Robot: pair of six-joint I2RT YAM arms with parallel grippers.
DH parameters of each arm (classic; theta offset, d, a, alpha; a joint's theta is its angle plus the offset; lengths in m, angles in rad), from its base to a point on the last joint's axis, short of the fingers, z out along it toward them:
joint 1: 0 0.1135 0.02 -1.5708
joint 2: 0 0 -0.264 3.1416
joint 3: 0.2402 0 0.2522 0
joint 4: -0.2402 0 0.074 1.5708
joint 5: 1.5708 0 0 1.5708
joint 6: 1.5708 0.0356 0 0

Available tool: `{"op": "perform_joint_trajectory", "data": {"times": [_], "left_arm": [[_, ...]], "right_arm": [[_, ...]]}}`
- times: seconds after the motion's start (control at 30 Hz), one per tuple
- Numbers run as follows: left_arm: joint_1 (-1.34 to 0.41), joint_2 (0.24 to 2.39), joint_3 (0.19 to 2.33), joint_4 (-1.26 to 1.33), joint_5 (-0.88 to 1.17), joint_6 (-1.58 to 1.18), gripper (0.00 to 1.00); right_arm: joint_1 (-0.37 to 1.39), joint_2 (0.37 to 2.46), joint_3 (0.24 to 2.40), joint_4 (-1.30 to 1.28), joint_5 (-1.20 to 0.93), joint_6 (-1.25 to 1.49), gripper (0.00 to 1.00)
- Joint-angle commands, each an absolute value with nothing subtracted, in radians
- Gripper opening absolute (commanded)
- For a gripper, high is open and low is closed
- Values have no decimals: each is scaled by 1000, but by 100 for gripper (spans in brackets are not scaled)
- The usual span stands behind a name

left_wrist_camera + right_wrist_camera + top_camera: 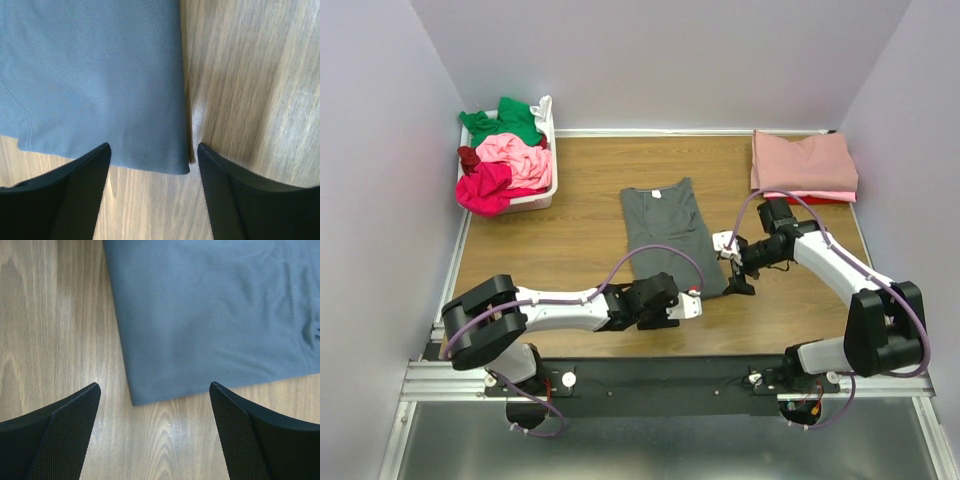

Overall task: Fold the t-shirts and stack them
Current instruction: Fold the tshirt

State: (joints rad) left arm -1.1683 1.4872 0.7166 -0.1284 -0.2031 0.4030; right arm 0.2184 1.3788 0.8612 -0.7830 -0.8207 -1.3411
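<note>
The dark grey t-shirt [665, 232] is laid flat near the middle of the table [570, 265], neckline toward the far side and hem toward the arms, with its sides apparently folded in so that a long narrow panel is presented. It is judged to be light and limp, unable to hold any shape of its own. The fine knit seen in the wrist views should give the mesh-faced fingers fair friction, but the layers can be expected to slide over one another and over the smooth wood. It is therefore best taken at the two hem corners, with every layer pinched together, so that the near end can be lifted and carried toward the neckline without the fold being opened. One corner of the cloth is framed between the fingers of the left gripper [153, 150], which are spread wide with nothing held. Another corner is framed likewise by the right gripper [153, 385], also spread and empty. Whether the left fingertips touch the table cannot be told; the right ones are clear of it. Farther out, a folded dusty rose shirt [805, 160] is stacked on a red shirt [835, 200] at the far right. A green shirt [505, 120], a light pink shirt [520, 155], a magenta shirt [485, 187] and a maroon shirt [468, 157] are heaped in the white basket [542, 198] at the far left.
</note>
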Motion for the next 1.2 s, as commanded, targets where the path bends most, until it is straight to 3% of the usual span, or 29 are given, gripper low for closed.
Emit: {"op": "perform_joint_trajectory", "data": {"times": [0.0, 0.1, 0.2, 0.33, 0.53, 0.63, 0.73, 0.83, 0.87, 0.93, 1.0, 1.17], "left_arm": [[-1143, 1525, 709, -107, -209, 411, 66], [-1140, 1555, 710, -115, -216, 420, 59], [-1138, 1584, 707, -106, -238, 426, 58], [-1121, 1612, 723, -107, -219, 419, 34], [-1120, 1588, 712, -92, -178, 414, 19], [-1121, 1554, 703, -87, -170, 417, 16], [-1121, 1513, 698, -86, -161, 416, 14], [-1121, 1477, 684, -83, -153, 419, 12], [-1121, 1464, 681, -78, -150, 420, 10], [-1121, 1456, 675, -72, -137, 423, 9], [-1121, 1453, 672, -66, -132, 425, 8], [-1121, 1447, 670, -66, -109, 436, 0]], "right_arm": [[212, 1397, 810, -750, -813, -1425, 95], [216, 1410, 785, -749, -802, -1506, 95], [235, 1420, 766, -726, -758, -1540, 95], [259, 1422, 747, -674, -710, -1539, 95], [298, 1431, 700, -543, -654, -1476, 93], [317, 1453, 677, -502, -637, -1459, 91], [342, 1472, 666, -474, -614, -1430, 81], [370, 1489, 661, -454, -581, -1398, 62], [379, 1502, 660, -451, -568, -1385, 46], [382, 1509, 660, -449, -558, -1373, 27], [380, 1502, 658, -449, -551, -1358, 0], [382, 1430, 672, -523, -574, -1339, 0]]}}
